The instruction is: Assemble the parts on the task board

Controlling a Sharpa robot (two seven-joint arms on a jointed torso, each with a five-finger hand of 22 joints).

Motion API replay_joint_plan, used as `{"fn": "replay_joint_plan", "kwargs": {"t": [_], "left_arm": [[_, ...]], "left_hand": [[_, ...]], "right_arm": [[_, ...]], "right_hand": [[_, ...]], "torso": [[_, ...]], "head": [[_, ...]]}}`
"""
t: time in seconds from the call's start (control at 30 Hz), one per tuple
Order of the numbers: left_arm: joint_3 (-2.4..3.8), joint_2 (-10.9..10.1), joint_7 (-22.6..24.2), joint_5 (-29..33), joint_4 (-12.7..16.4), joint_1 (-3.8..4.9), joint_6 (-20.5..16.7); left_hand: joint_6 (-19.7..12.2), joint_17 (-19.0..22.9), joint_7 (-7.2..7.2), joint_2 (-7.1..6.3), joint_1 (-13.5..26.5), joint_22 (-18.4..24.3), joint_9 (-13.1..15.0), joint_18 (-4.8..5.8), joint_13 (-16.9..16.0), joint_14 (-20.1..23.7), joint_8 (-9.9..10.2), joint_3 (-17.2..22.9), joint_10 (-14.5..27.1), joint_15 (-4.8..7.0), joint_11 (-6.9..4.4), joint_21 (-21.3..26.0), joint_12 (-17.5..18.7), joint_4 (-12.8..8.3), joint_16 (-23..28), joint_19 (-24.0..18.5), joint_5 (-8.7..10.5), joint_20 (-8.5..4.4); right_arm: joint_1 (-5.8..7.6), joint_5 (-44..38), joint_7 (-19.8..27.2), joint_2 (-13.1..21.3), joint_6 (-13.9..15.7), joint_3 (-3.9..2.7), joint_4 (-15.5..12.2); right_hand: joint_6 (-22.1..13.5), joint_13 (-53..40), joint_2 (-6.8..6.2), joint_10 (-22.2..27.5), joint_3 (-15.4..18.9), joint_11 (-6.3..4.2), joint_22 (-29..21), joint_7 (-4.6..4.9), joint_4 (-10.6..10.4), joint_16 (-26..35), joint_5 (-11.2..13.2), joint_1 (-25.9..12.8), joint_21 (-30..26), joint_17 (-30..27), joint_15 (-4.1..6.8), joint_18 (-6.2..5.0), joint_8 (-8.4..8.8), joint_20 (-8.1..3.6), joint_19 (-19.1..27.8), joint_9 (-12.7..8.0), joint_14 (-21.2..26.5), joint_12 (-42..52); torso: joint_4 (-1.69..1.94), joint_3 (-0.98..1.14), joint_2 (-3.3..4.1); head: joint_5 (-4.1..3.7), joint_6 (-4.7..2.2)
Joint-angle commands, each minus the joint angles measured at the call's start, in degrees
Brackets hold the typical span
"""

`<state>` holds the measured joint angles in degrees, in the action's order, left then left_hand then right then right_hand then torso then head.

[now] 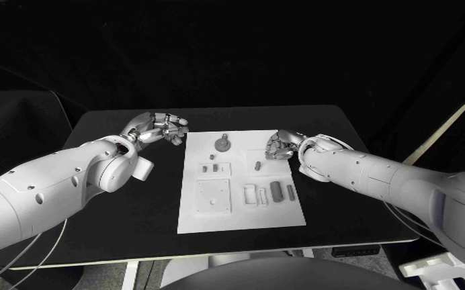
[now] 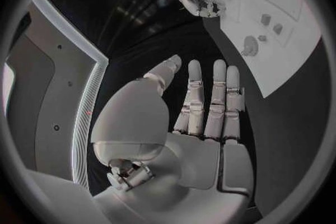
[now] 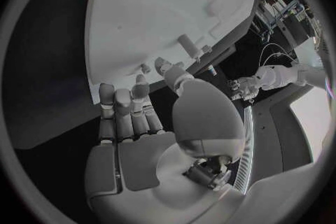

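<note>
White task board [image 1: 242,219] lies flat on black table [image 1: 116,219]; small grey parts [image 1: 278,191] scattered.

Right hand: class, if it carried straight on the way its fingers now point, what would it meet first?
Probably the task board itself: the right hand sits at its edge, fingers aimed across the white surface. The small upright part stands nearby, but depth is unclear.

Bare black surface [image 1: 116,209] flanks the task board [image 1: 242,219]; upright parts [image 1: 223,144] stand between the hands at its far end
</note>
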<state>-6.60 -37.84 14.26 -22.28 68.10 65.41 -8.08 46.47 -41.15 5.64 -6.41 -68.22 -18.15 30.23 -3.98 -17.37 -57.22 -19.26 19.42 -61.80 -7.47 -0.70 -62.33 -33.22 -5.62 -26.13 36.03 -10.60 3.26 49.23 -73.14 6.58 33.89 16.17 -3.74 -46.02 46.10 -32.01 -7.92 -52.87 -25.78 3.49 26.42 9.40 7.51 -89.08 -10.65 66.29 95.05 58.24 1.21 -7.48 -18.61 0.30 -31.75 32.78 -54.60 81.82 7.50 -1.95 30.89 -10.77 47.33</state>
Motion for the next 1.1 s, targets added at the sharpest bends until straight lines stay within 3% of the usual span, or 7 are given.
{"fn": "replay_joint_plan", "kwargs": {"t": [0.03,0.73,1.1], "left_arm": [[0.04,0.1,0.3,0.5,0.2,0.02,0.5],[0.05,0.0,0.3,0.5,0.6,0.03,0.4],[0.05,0.0,0.2,0.5,0.7,0.04,0.5]], "left_hand": [[4.0,0.1,3.57,0.0,0.5,-0.1,-0.1,-0.18,0.1,0.2,0.2,0.0,11.0,0.03,9.51,0.3,0.3,0.3,0.4,-0.2,-0.13,0.0],[3.8,0.1,3.59,0.15,0.5,-0.1,-0.1,-0.18,0.1,0.1,0.3,0.0,11.1,0.04,9.53,0.3,0.5,0.3,0.5,-0.2,-0.14,-0.02],[3.7,0.1,3.59,0.19,0.5,-0.1,-0.1,-0.19,0.1,0.0,0.4,0.0,11.1,0.05,9.53,0.3,0.6,0.3,0.5,-0.2,-0.14,-0.02]], "right_arm": [[-0.03,-0.8,0.0,-0.4,-0.5,0.04,0.3],[-0.26,-1.0,-0.3,-1.1,-0.4,0.23,1.2],[-0.31,-1.0,-0.5,-1.5,-0.3,0.3,1.5]], "right_hand": [[-0.2,0.1,0.37,-0.4,0.2,0.13,0.1,0.07,-0.3,-0.4,0.2,0.0,6.8,-0.1,0.08,-0.82,0.22,-0.01,-0.4,-0.1,-0.3,0.2],[0.8,0.1,1.84,-0.7,-0.6,-0.02,0.1,-0.04,-0.4,-0.4,0.1,1.1,6.8,-0.1,0.21,-0.96,-0.4,-0.08,-0.8,0.2,-0.6,0.3],[1.2,0.2,2.21,-0.9,-0.9,-0.07,0.1,-0.08,-0.4,-0.4,0.1,1.4,6.9,-0.1,0.26,-0.99,-0.62,-0.09,-0.9,0.3,-0.7,0.3]], "torso": [[-0.01,-0.01,0.1],[-0.05,0.06,0.13],[-0.06,-0.02,0.23]], "head": [[0.11,0.23],[0.42,0.78],[0.55,0.84]]}}
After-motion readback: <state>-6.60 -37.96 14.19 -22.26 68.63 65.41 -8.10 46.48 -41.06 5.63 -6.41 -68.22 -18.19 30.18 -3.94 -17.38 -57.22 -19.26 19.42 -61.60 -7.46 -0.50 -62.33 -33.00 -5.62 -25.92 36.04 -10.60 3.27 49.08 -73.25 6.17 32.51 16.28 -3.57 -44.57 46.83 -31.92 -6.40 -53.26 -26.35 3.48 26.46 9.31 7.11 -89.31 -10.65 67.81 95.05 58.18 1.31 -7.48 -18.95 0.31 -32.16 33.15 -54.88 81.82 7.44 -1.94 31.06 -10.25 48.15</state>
